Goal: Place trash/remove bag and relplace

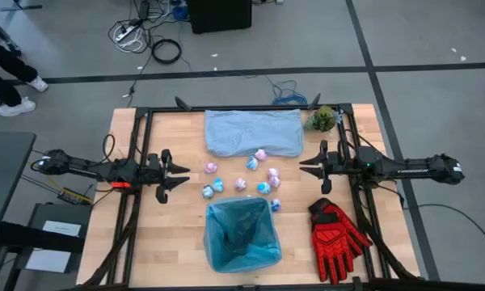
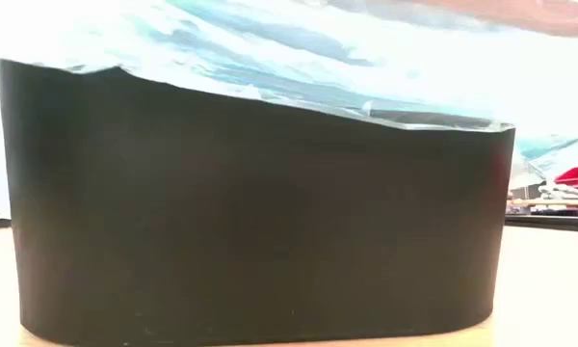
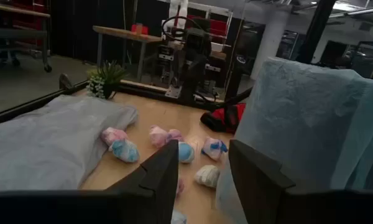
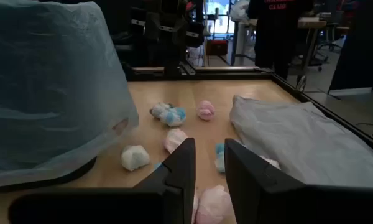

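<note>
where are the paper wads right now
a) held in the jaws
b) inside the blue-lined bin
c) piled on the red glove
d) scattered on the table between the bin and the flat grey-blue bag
d: the paper wads lie loose on the table, between the bin and the grey-blue bag.

Pink, light blue and white trash (image 1: pixel 241 183) on a pale wood desk (image 1: pixel 170 234); cyan-blue bag (image 1: pixel 242 234) (translucent) lines a black bin (image 2: pixel 260 212); red-and-black glove (image 1: pixel 336 234).
</note>
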